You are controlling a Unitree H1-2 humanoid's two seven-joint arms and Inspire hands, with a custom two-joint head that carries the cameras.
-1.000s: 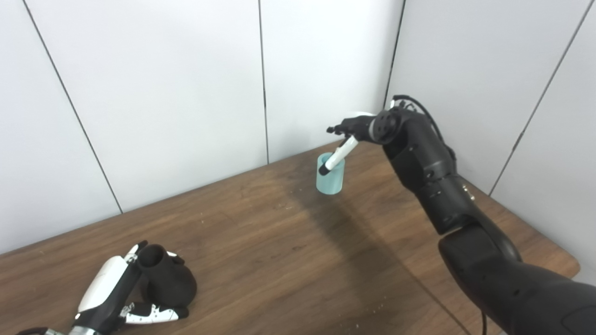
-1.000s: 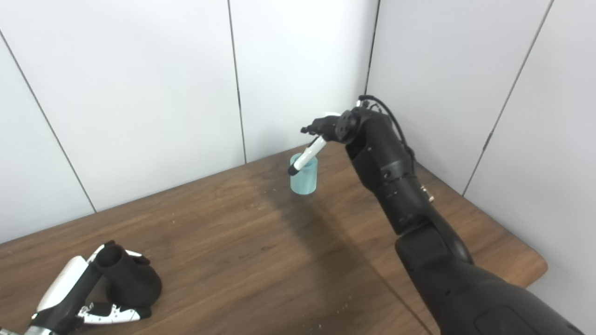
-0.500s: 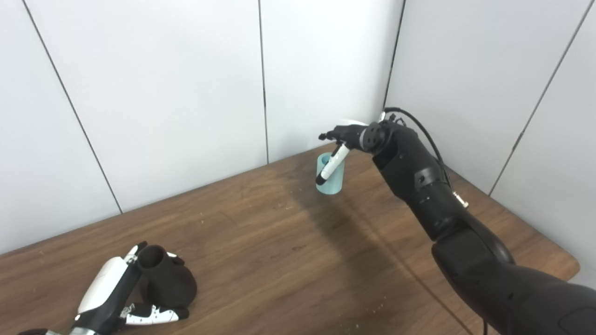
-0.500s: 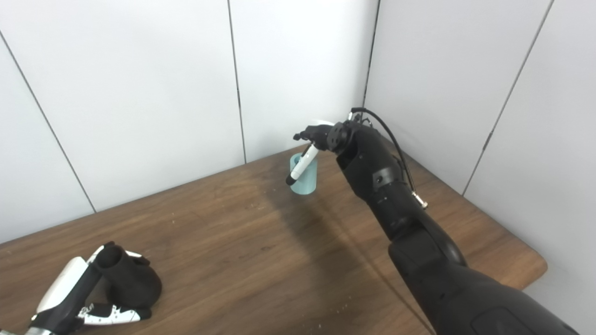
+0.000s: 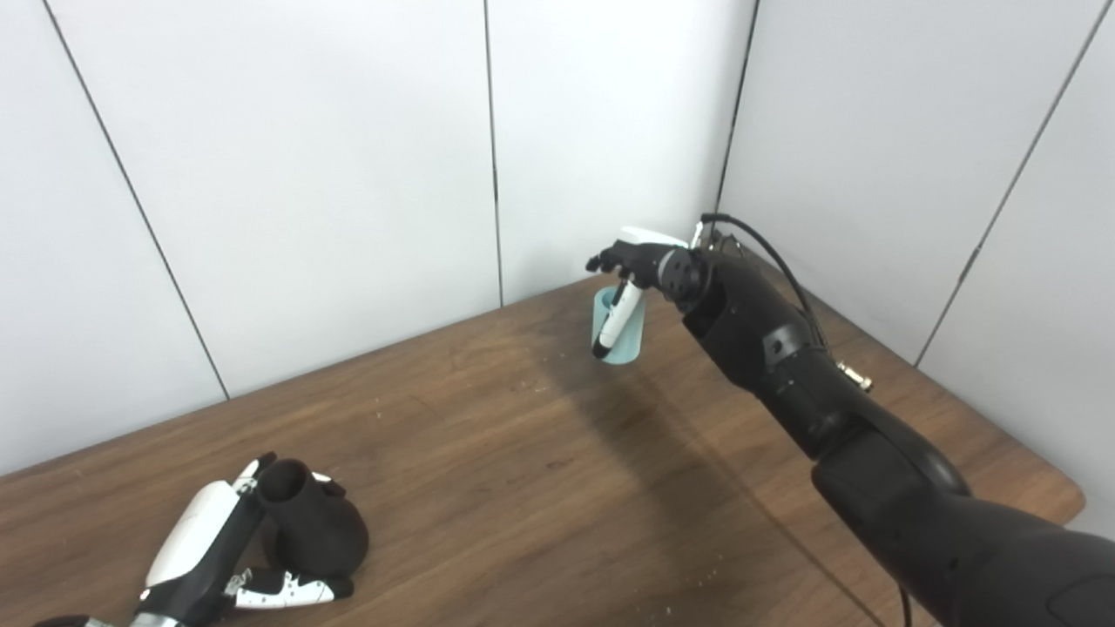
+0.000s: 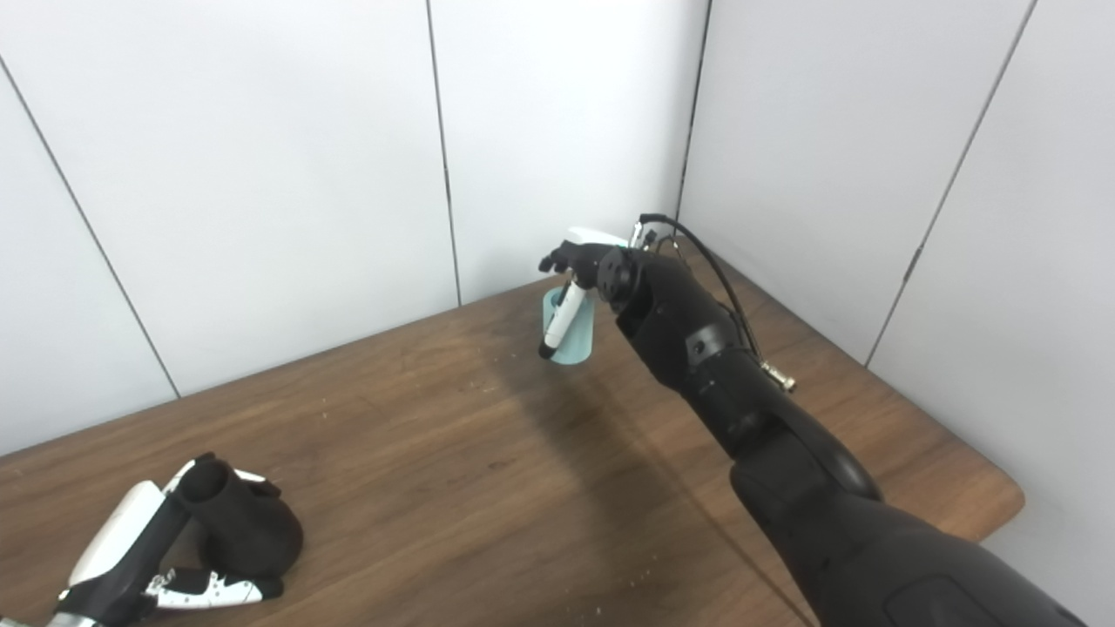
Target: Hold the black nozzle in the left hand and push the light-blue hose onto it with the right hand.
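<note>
Now the right hand [image 5: 629, 261], fingers spread, is right above the upright light-blue hose [image 5: 629, 335]; the left hand [image 5: 228, 557] holds the black nozzle [image 5: 312, 527].

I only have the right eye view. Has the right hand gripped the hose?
Observer: Not that I can see. In the left eye view the hose stands upright on the table, with the right hand above it and one finger hanging across its front.
Operator: And the nozzle? The left hand sits at my frame's edge.
Observer: The left eye view shows it further in. The left hand lies on the table, fingers on either side of the nozzle, whose opening faces up.
</note>
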